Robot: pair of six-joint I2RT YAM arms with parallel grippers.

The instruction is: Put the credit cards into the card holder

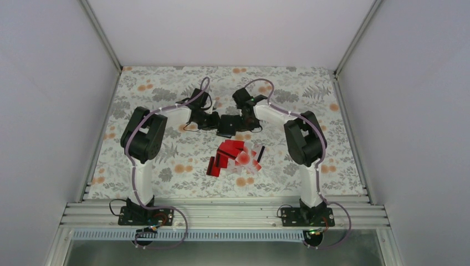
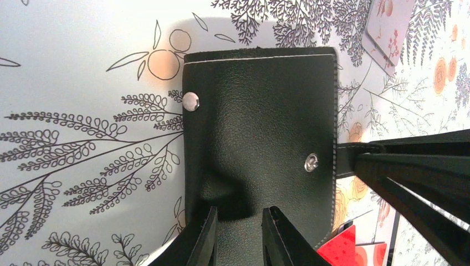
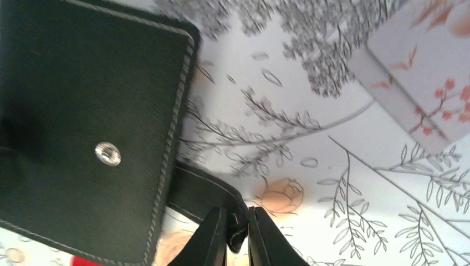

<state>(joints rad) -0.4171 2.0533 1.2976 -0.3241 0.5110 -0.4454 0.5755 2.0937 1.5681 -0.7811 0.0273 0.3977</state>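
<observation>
Grained matt black leather-look card holder (image 2: 260,111), shiny metal snap studs (image 2: 190,101), glossy credit cards (image 1: 230,151)

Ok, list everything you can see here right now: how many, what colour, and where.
holder: one, black, mid-table between the grippers; two silver snaps on its face, strap sticking out of one side
cards: one loose pile, too overlapped to count, red and whitish-clear, nearer the arm bases than the holder
stray card: one, whitish with floral print, flat on the cloth, apart from the holder
cloth: one, white floral with orange, covering the table
walls: three, pale grey, around the table
rail: one, silver, near edge
left arm: one, white and black
right arm: one, white and black
left gripper: black, part open over the holder's face
right gripper: black, shut on the strap
</observation>
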